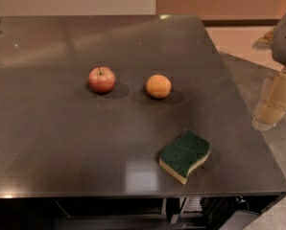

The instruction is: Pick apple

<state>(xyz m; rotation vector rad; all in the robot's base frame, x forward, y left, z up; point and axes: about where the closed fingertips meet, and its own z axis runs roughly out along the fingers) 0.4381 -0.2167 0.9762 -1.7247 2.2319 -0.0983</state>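
**Apple (101, 79) on open desk (47, 143), tool (273, 104) past the right edge**

Camera view: stem up, left of centre, well back from the front edge. Close on its right, not touching: orange fruit (158, 86). Near the front right corner: green sponge (185, 155). Well apart from all three: tool, open and empty

Dark table (61, 143): apple (101, 79), orange fruit (158, 86), green sponge (185, 155); claw (270, 111) beyond right edge
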